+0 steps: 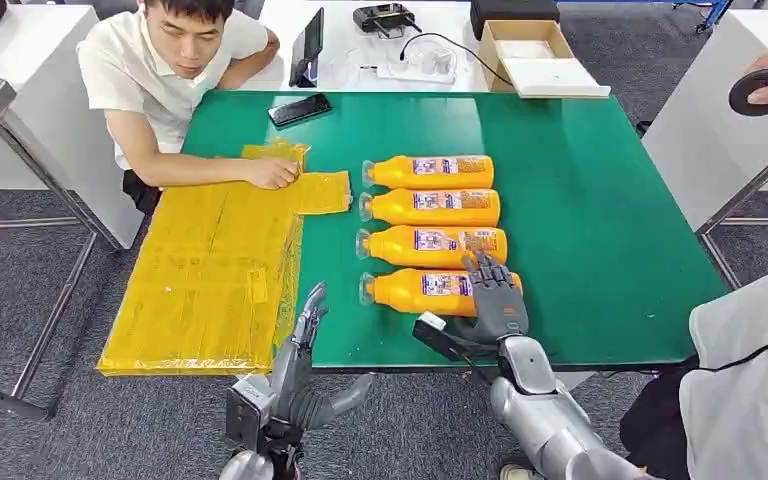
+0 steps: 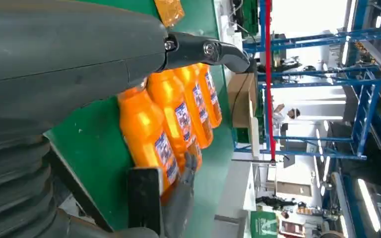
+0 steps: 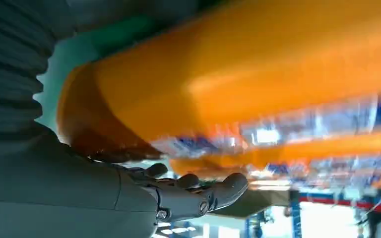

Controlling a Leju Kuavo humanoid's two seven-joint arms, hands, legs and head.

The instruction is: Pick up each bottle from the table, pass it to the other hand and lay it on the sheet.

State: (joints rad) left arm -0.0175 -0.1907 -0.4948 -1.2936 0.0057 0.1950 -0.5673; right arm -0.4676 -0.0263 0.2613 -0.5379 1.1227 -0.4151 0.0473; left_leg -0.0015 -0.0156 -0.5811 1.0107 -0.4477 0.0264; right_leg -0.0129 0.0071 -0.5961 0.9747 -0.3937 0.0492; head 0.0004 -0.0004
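Left hand [image 1: 305,345] empty, fingers apart; right hand [image 1: 495,295] over nearest of four bottles [image 1: 430,290], grip unclear, base hidden.

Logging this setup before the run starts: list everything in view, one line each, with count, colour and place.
bottles: four, orange with blue-white labels, lying side by side mid-table, caps toward the sheet.
sheet: one, yellow, over the table's left end, overhanging the edge.
table: one, green top.
phone: one, black, far edge of the table.
cardboard box: one, brown, open, on the white table behind.
person: one, white shirt, seated at the far left corner, hand on the sheet.
second person: one, grey clothing, at the right edge.
left hand: one, grey, at the near table edge by the sheet, holding nothing.
right hand: one, grey, over the nearest bottle, grip unclear.
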